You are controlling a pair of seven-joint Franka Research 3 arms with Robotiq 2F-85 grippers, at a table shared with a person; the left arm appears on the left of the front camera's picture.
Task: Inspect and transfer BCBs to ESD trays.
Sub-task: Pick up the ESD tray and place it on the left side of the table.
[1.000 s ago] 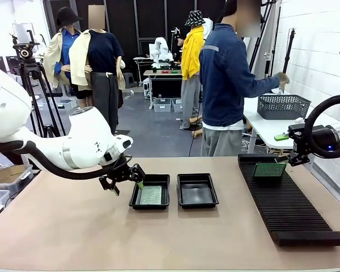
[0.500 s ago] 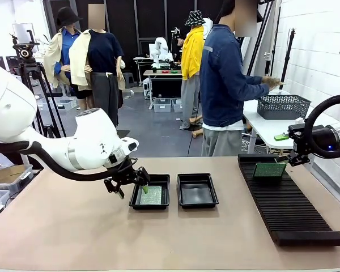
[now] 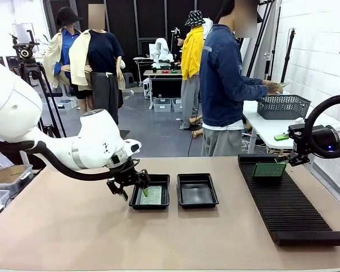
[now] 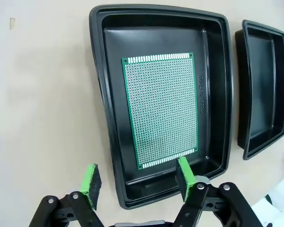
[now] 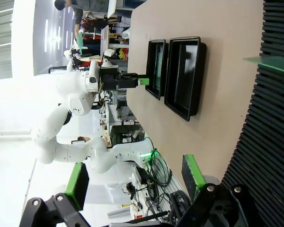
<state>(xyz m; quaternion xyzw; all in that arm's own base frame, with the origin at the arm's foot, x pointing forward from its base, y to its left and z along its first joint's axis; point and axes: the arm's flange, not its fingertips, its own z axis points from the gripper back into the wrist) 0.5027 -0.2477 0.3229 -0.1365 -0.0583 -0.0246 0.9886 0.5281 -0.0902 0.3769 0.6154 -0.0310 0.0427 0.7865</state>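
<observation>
Left wrist view: the left gripper (image 4: 136, 166) is spread and grips nothing, straddling the near wall of a black tray (image 4: 100, 71) where a green board (image 4: 161, 109) lies flat. A second tray (image 4: 239, 85) sits beside it. Farther right, the right gripper (image 3: 292, 158), also spread, hangs by another board (image 3: 270, 169) standing in the ribbed rack (image 3: 294, 218). Beyond, a person (image 3: 224, 85) faces a mesh basket (image 3: 283, 106).

Bright, even overhead light falls on my table (image 3: 73, 226), and the shadows there are soft and short. From my left wrist, the tray (image 4: 99, 94) shows pale glare along its glossy rim, while the board (image 4: 161, 109) looks crisp. From my right wrist, the room far left burns out white, and straight lines bow near the edges.
</observation>
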